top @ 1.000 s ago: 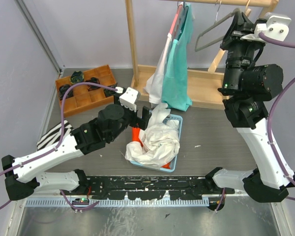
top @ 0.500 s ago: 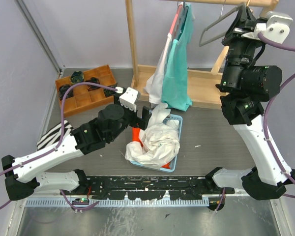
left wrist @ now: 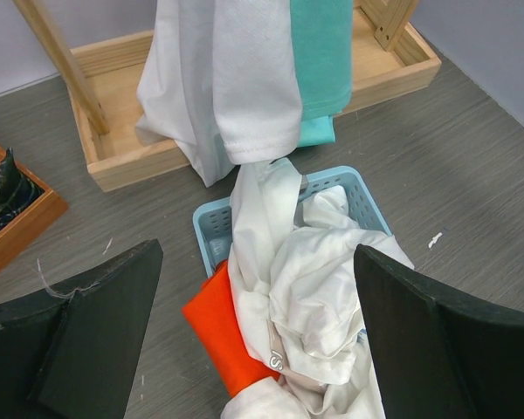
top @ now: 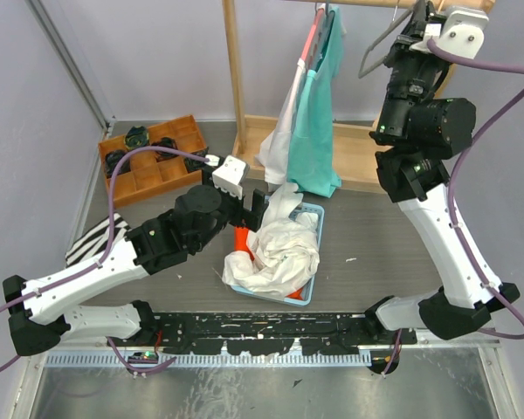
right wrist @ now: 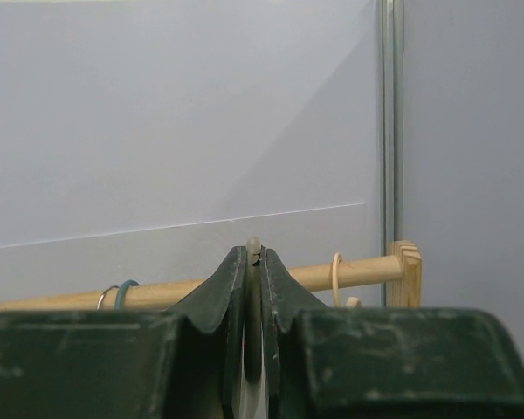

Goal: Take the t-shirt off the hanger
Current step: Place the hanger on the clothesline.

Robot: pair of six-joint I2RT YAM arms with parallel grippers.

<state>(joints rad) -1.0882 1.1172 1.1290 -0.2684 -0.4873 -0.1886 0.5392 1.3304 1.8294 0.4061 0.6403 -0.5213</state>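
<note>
The wooden rack [top: 236, 78] stands at the far side of the surface [top: 367, 262]. A teal t-shirt [top: 319, 131] hangs from its rail, with a white garment [top: 278, 131] just to its left.

The right arm reaches high at the far right. Its hand [top: 417, 30] is up by the rail, with the fingers pinched almost together on a thin grey hanger [right wrist: 254, 249]. The hanger slants down to the left and carries no cloth.

The left arm lies low across the near left. Its hand [top: 255, 212] is spread fully wide and grips nothing.

A blue basket [left wrist: 345, 179] sits mid-surface, just right of the left hand. A crumpled white t-shirt [top: 279, 249] is heaped in it, spilling over the near rim beside an orange garment [top: 241, 237]. In the left wrist view, this t-shirt lies right between the spread fingers. It is well apart from the right hand and its hanger.
</note>
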